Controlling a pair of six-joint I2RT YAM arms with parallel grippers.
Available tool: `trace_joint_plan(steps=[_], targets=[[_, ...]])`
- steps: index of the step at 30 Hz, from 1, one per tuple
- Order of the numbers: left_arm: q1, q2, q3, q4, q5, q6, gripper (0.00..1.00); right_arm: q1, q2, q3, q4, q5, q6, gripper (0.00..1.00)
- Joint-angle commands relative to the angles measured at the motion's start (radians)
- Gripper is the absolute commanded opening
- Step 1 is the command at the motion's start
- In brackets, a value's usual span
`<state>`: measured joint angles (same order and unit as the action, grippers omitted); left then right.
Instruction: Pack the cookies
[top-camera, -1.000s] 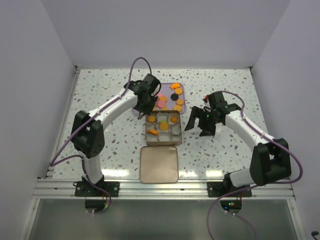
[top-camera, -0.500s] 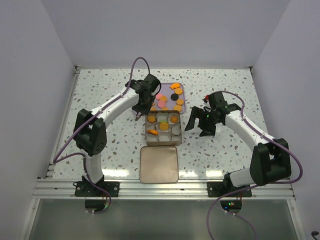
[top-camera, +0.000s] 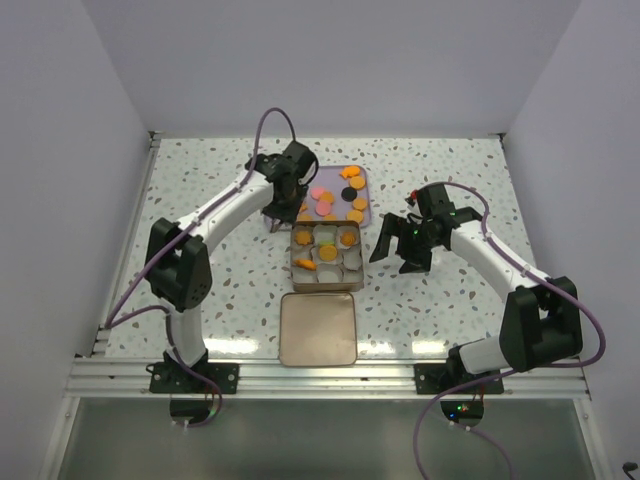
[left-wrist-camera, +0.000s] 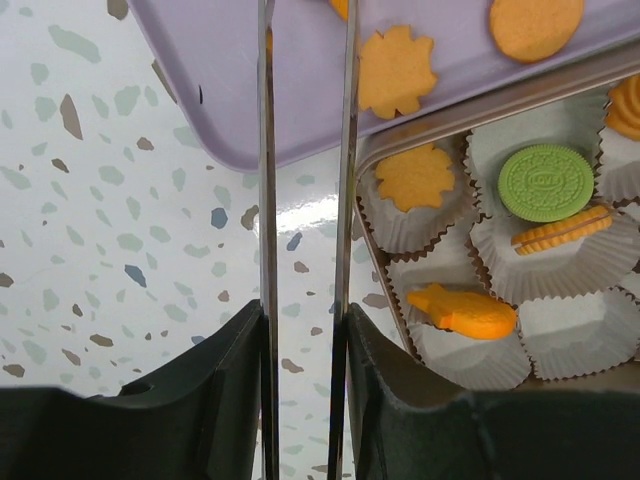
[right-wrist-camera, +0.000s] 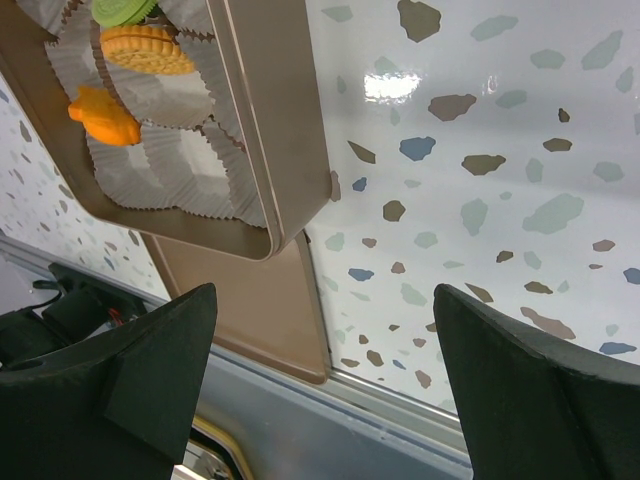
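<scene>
Orange, pink and one black cookie (top-camera: 349, 192) lie on a purple tray (top-camera: 335, 183). In front of it a square metal tin (top-camera: 291, 262) holds white paper cups, several with cookies: a green one (left-wrist-camera: 546, 182), an orange sun shape (left-wrist-camera: 414, 177) and an orange fish shape (left-wrist-camera: 462, 310). My left gripper (top-camera: 283, 212) hangs over the tray's near left corner. Its thin blades (left-wrist-camera: 306, 40) are slightly apart with nothing between them. My right gripper (top-camera: 398, 252) is wide open and empty over the table right of the tin (right-wrist-camera: 325, 300).
The tin's lid (top-camera: 318, 328) lies flat in front of the tin, near the table's front edge; it also shows in the right wrist view (right-wrist-camera: 250, 310). White walls enclose the speckled table on three sides.
My left gripper has moved a little back and left, from the tin's far left corner to the tray's left edge. The right arm has not moved.
</scene>
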<state>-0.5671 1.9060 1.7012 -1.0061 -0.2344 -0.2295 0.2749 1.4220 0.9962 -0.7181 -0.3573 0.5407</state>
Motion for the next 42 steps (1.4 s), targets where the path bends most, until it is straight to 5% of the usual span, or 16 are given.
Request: trace_joint_plan(steps=[1, 15, 29, 42], targets=[[0.016, -0.084, 0.089, 0.009, 0.006, -0.027, 0.25, 0.003, -0.032, 0.013, -0.006, -0.003, -0.002, 0.93], [0.016, -0.137, 0.183, 0.007, 0.101, -0.005, 0.25, 0.001, -0.046, 0.01, -0.015, -0.002, 0.007, 0.93], [-0.163, -0.35, -0.112, 0.08, 0.17, -0.028, 0.26, 0.001, -0.193, 0.024, -0.057, 0.19, 0.034, 0.94], [-0.283, -0.447, -0.357, 0.181, 0.23, -0.113, 0.26, 0.001, -0.248, -0.021, -0.055, 0.21, 0.045, 0.95]])
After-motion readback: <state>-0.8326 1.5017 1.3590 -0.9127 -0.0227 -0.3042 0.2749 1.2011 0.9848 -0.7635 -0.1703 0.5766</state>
